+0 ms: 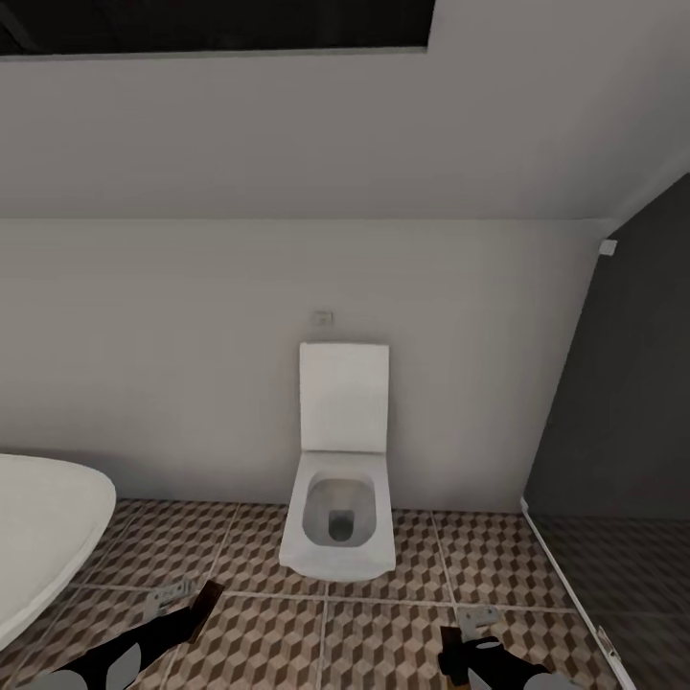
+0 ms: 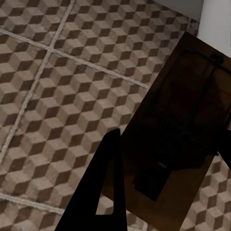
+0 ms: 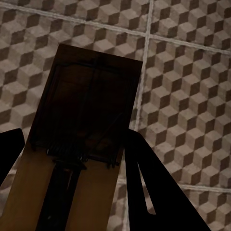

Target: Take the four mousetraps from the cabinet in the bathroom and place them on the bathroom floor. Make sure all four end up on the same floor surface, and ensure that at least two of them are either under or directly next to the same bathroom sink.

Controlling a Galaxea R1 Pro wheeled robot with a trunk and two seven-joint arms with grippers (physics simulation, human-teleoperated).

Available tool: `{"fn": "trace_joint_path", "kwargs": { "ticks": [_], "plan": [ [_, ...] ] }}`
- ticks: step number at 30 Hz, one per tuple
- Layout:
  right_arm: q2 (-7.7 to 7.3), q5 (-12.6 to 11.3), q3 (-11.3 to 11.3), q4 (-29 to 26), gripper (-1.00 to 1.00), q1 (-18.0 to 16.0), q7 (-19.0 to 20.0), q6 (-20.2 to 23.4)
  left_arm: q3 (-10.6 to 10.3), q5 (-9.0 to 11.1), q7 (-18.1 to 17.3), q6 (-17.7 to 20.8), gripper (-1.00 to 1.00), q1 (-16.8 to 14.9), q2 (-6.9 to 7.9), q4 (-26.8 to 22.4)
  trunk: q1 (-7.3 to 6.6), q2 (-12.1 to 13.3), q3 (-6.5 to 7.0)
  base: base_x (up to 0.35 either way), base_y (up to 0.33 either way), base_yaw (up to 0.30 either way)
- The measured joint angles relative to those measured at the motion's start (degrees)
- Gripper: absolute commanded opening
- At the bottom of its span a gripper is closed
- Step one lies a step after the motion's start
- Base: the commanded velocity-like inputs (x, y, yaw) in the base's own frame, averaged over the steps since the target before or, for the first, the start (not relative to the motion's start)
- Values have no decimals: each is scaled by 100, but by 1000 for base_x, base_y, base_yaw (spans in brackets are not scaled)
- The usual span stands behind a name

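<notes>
Two arms: both were seen low in the head view, forearms reaching forward over the bathroom floor, one at each lower corner.
Left arm pose: the left gripper was angled forward and inward, near the white sink rim.
Left jaws: they were clamped on a mousetrap; in the left wrist view one black finger was pressed along the edge of the brown slab, with the other just visible at its far edge.
Left mousetrap position: it was held above the patterned tiles, tilted, with its dark wire parts facing the camera and its far end sticking out past the fingertips.
Right arm pose: the right gripper was pointed forward, with the brown wood of its trap showing at the tip.
Right jaws: they were closed on a second mousetrap; in the right wrist view a black finger was seen on each side of the wooden slab, touching its long edges.
Right mousetrap position: it was held lengthwise between the fingers, extending beyond them over the cube-pattern tiles and a pale grout line.
Surroundings: a white toilet with raised lid stood against the pale wall ahead, between the two grippers; a dark glass partition was seen at the right.
</notes>
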Motion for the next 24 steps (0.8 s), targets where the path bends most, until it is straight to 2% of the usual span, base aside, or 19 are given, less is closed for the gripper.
{"fn": "trace_joint_path", "kwargs": {
  "ticks": [24],
  "plan": [
    [-9, 0, -2, 0, -100, 0, -2, -77, 9, 36, 9, 3, -100, -1, 2, 12, 527, -963, -431, 0, 0, 0]
  ]
}}
